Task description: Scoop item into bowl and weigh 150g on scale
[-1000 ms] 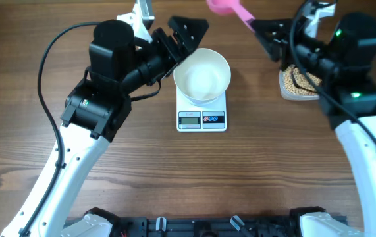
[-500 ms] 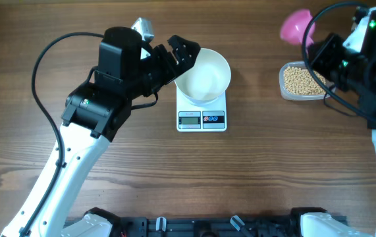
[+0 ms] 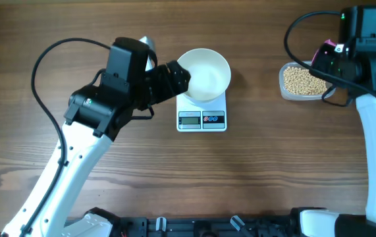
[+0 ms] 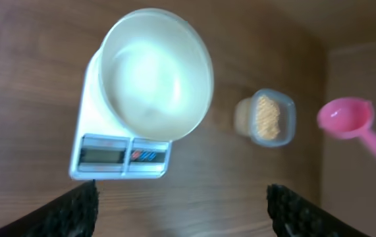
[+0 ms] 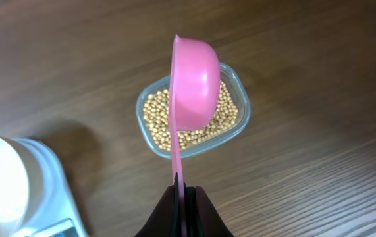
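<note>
The empty white bowl stands on the white scale. Tan beans fill a clear tub at the right. My left gripper is just left of the bowl's rim, open, with nothing between its fingers. The left wrist view looks down on the bowl, the scale, the beans and the pink scoop. My right gripper is shut on the scoop's thin handle. The scoop's cup hangs tilted on edge above the beans.
The scale's display and three buttons face the table's front edge. Black cables loop from both arms. Bare wood table lies in front of the scale and between the scale and the tub.
My right arm has swung the pink scoop from the back middle to above the bean tub. My left gripper has drawn back from the bowl's far-left rim to its left side.
</note>
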You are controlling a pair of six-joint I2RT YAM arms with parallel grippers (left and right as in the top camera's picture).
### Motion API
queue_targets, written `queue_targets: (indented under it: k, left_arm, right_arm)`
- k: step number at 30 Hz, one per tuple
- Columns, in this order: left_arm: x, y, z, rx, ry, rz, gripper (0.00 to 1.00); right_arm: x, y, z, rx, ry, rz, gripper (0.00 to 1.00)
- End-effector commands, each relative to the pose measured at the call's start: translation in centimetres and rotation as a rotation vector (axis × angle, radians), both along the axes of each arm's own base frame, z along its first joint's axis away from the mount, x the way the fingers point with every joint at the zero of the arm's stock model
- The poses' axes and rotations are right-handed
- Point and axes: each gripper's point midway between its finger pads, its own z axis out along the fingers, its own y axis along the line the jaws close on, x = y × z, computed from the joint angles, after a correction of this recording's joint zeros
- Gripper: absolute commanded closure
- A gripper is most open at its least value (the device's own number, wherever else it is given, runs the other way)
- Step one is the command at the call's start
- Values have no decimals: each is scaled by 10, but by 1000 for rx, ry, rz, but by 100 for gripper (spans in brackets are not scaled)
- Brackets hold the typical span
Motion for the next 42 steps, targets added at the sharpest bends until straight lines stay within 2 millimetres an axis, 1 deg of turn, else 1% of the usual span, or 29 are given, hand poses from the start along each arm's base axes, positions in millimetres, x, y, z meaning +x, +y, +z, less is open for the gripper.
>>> queue_targets:
  k: [1,2,3,4,6,8,10,12,14,16,19,21,24,28,31,35,36,39,42]
  left_arm:
    - [-5,4,-13,63,32,-26,40]
    - [-6,4,-16,68,44,-27,63]
    - [-6,4,-21,73,56,-27,75]
    - [-7,5,-26,81,73,-27,96]
    - [-7,5,-35,91,98,-29,96]
    - [-7,5,-48,123,122,-27,96]
    - [-8,3,-61,160,146,-35,96]
    - [-11,-3,-70,186,165,-82,96]
    - [-16,-11,-78,216,167,-145,96]
    - [-22,-24,-86,257,145,-257,96]
    - [-34,-50,-99,327,91,-453,96]
    - [-35,-62,-104,355,54,-520,96]
    - [-31,-68,-112,396,38,-521,96]
    - [-29,-69,-113,389,40,-511,96]
    - [-25,-63,-113,416,27,-503,96]
    - [-23,-54,-116,508,-11,-573,96]
    - [-23,-54,-116,517,-21,-594,96]
    - [-20,-58,-115,498,-29,-579,96]
    - [-14,-63,-110,482,-65,-572,96]
  right_arm:
    - [6,-6,-3,-65,30,44,96]
    - [8,-6,-4,-61,28,45,96]
    - [10,-6,-5,-53,23,47,96]
    - [13,-5,-5,-41,15,58,96]
    - [18,-3,-5,-15,3,82,96]
    - [21,-5,-5,24,-12,78,96]
    - [21,-12,-4,26,-19,58,96]
    - [22,-21,-3,22,-26,40,96]
    - [23,-29,-1,-3,-30,57,96]
    - [23,-34,-1,-12,-29,59,96]
    - [24,-32,-1,36,-40,78,96]
    - [27,-31,0,49,-55,84,96]
    - [30,-34,2,50,-71,79,96]
    - [31,-34,3,35,-73,101,96]
    - [32,-34,4,32,-74,110,96]
    - [33,-23,3,75,-80,162,96]
    - [33,-18,3,96,-82,176,96]
    - [34,-10,3,134,-88,202,96]
    - [34,-10,3,136,-89,203,96]
